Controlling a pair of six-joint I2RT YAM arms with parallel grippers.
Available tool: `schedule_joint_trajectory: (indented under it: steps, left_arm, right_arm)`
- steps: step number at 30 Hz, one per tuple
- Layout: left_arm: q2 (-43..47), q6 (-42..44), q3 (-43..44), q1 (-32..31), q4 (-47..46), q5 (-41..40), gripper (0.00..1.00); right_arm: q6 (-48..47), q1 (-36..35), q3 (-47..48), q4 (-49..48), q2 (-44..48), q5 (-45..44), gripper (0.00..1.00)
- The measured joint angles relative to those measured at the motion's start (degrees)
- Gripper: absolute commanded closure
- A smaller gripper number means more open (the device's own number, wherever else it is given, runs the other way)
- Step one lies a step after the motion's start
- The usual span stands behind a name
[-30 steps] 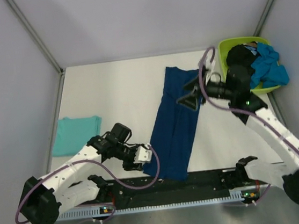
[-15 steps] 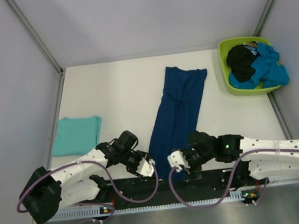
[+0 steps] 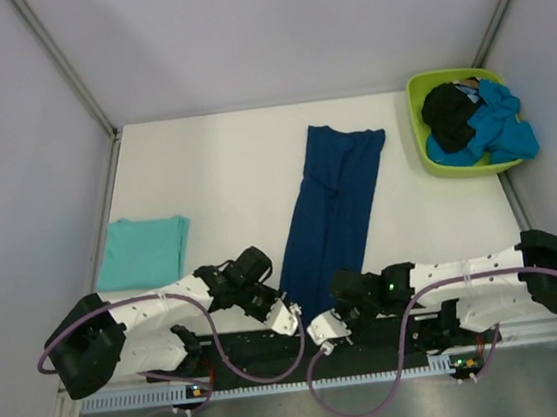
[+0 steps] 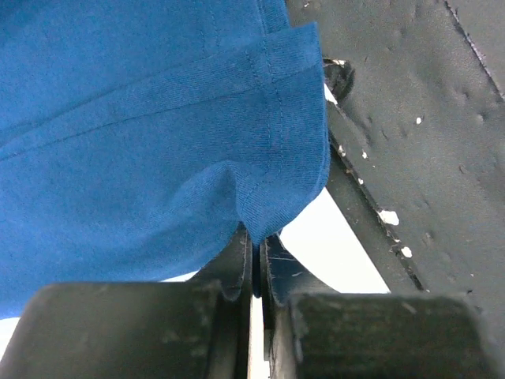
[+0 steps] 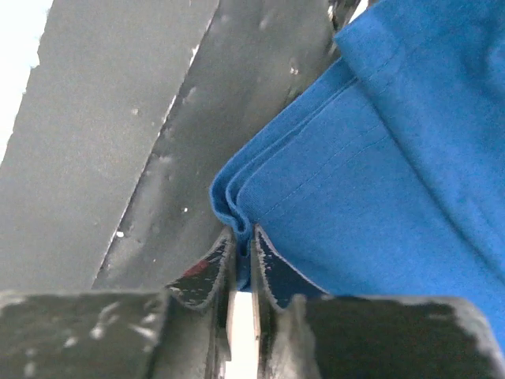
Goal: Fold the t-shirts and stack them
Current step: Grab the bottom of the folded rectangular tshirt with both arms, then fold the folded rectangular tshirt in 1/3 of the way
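You brought the right gripper (image 3: 324, 326) to 6 o'clock; it (like the left gripper (image 3: 288, 315)) pinched the navy t-shirt (image 3: 333, 202) hem, ready for folding.

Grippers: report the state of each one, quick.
Left gripper: closed, pinching a near hem corner of the blue t-shirt.
Right gripper: closed, pinching the other near corner of the same t-shirt.
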State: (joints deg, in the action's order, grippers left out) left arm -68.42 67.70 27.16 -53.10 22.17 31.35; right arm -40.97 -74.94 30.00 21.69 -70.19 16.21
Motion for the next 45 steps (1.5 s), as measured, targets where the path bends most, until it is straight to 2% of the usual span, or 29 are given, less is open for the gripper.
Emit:
schedule_joint_trajectory:
  steps: [5,7,13,18,22,33,45]
  left_arm:
    - [0.0,-3.5,3.7,-0.5,5.9,-2.0,1.0]
    - [-0.1,-6.4,8.0,0.1,9.3,-2.9,1.0]
    - [-7.9,-16.4,25.6,4.8,12.4,-6.3,1.0]
    - [-21.4,-24.2,42.5,9.1,15.0,-10.1,1.0]
    - [-28.1,-27.1,49.4,12.7,14.7,-12.6,1.0]
    - [-44.8,-28.0,67.5,16.3,17.3,-14.5,1.0]
    - [-52.7,-30.3,71.3,17.1,17.1,-15.6,0.99]
  right_arm:
    - [0.6,0.2,-0.2,-0.4,2.4,-2.2,1.0]
    - [1.4,3.5,-0.4,-0.2,5.7,-2.3,1.0]
    - [3.0,25.3,1.7,-1.0,14.0,-0.1,1.0]
    - [4.8,41.9,4.8,-3.8,11.8,3.5,1.0]
    - [6.8,50.0,5.0,-9.2,8.1,4.8,1.0]
    - [9.5,58.9,9.2,-17.9,-4.7,6.6,1.0]
    - [9.5,61.7,13.1,-19.2,-13.0,6.4,1.0]
